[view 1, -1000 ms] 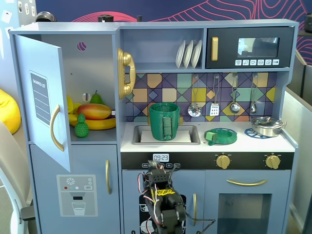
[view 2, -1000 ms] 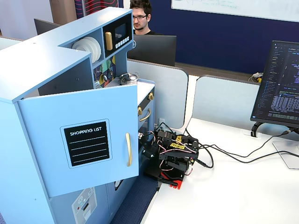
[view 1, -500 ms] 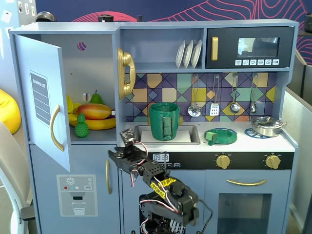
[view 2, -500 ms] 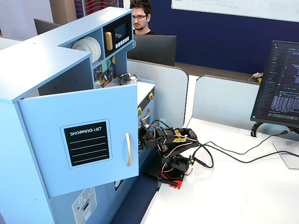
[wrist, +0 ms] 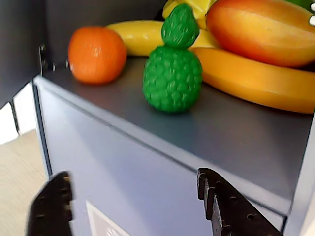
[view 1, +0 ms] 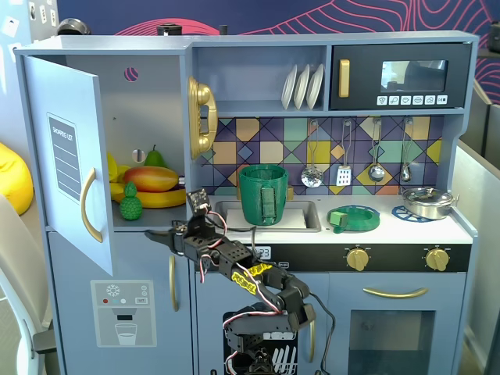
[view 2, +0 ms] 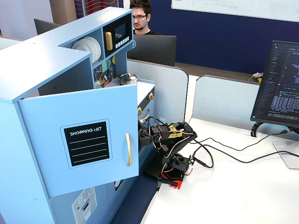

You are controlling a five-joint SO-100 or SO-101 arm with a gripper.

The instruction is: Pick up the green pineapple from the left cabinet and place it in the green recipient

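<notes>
Meanwhile, the gripper (view 1: 156, 233) had climbed further than half a second earlier, its fingers spread wide and holding nothing, just below the front edge of the shelf in the left cabinet (view 1: 66, 160), whose door stood open. The green pineapple (view 1: 130, 202) stood upright near that shelf's front edge, untouched, with bananas (view 1: 160, 198) and a mango (view 1: 151, 178) just behind it. In the wrist view the pineapple (wrist: 173, 69) sat above the two dark fingertips (wrist: 51, 206), with an orange (wrist: 96, 53) to its left. The green recipient (view 1: 263, 194) stood in the sink, well apart from the arm.
</notes>
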